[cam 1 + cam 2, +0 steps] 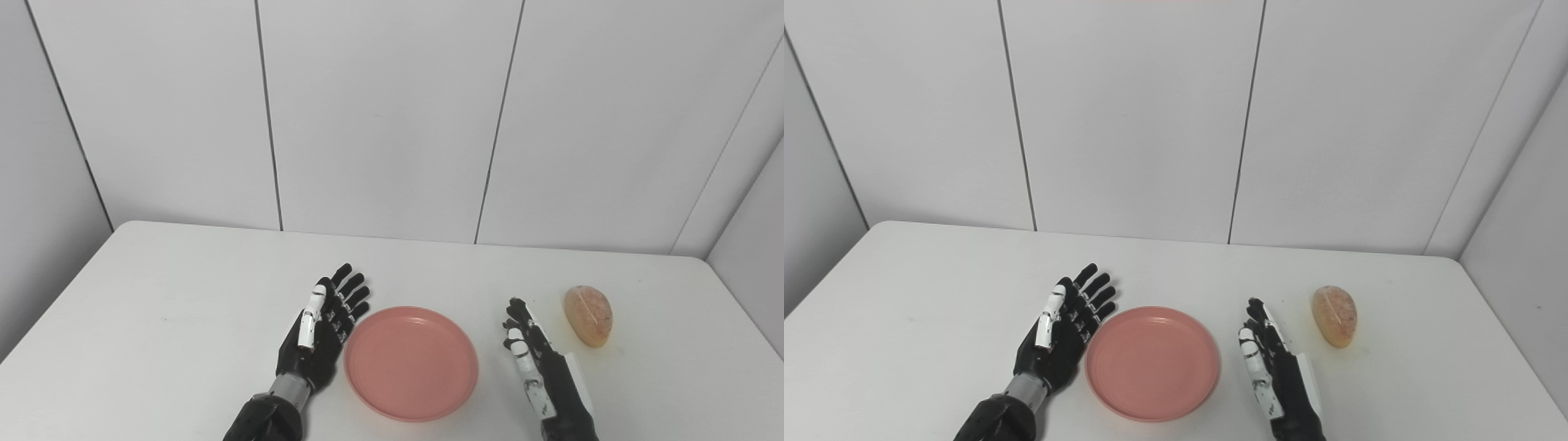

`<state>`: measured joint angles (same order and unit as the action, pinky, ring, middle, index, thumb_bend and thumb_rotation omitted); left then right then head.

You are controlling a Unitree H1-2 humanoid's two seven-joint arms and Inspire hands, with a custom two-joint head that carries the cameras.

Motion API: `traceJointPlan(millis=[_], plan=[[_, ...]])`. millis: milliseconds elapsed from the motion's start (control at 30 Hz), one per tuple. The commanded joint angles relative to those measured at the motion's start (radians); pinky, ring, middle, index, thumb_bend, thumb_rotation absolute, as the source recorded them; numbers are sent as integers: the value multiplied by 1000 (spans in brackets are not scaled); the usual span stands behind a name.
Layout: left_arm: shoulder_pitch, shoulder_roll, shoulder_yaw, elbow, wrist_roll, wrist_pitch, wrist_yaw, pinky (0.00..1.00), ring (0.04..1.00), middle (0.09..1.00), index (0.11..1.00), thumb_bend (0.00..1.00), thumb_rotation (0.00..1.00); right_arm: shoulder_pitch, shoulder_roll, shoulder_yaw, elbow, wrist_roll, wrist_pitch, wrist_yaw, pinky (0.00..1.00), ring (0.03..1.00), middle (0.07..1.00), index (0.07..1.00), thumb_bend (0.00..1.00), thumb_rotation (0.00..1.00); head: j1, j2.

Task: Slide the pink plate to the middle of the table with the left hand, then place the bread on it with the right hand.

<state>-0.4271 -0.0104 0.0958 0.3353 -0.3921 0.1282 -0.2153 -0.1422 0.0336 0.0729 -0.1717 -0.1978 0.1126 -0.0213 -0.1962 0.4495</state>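
Our left hand (318,331) lies with its fingers stretched and spread, palm turned toward the plate (411,362), holding nothing. Its palm edge sits just beside the plate's left rim; whether it actually touches we cannot tell. Our right hand (533,352) is on the plate's other side, likewise empty, fingers extended and a little apart, standing on its edge between the plate and the bread (588,315). It is near the bread but clearly apart from it.

The plate rests flat on the table (184,318), empty, roughly midway between the table's left and right sides and toward the near edge. We judge the slide to be done or nearly so: the plate already sits about central, and the left hand holds no grip on it. The second half is all still to do. The bread lies on the table to the right of the plate, a small oval loaf with a slit along its top, and it is not yet picked up. What remains, as we read it, is for the right hand to take the bread, carry it left and set it on the plate.

The table is white and smooth with rounded corners. Pale panelled walls (392,122) with dark seams close it in behind and at both sides.
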Motion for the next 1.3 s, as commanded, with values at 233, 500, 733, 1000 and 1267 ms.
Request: traceJointPlan(millis=[233,500,733,1000,1267], plan=[[80,18,5,61,20,-7,-8,962,939,940,936,375,1000,-90,-42,17,-96,-235,39,-47,803,883,900,899,509,858,-75,-9],[98,33,8,49,12,-6,-25,990,961,959,954,358,1000,-169,-74,-12,-88,-368,43,-89,825,877,898,902,586,786,-135,-13],[100,42,21,49,-4,-9,-48,999,964,962,962,351,1000,-226,-115,-25,-45,-529,64,-165,767,855,895,899,698,616,-172,-11],[104,50,29,41,-14,-4,-57,1000,964,962,957,337,1000,-276,-156,-38,-22,-672,216,-142,724,855,909,928,813,634,-198,-7],[109,54,29,21,-13,11,-46,999,960,960,955,331,1000,-319,-204,-56,42,-715,286,-147,771,879,915,930,825,605,-210,5]])
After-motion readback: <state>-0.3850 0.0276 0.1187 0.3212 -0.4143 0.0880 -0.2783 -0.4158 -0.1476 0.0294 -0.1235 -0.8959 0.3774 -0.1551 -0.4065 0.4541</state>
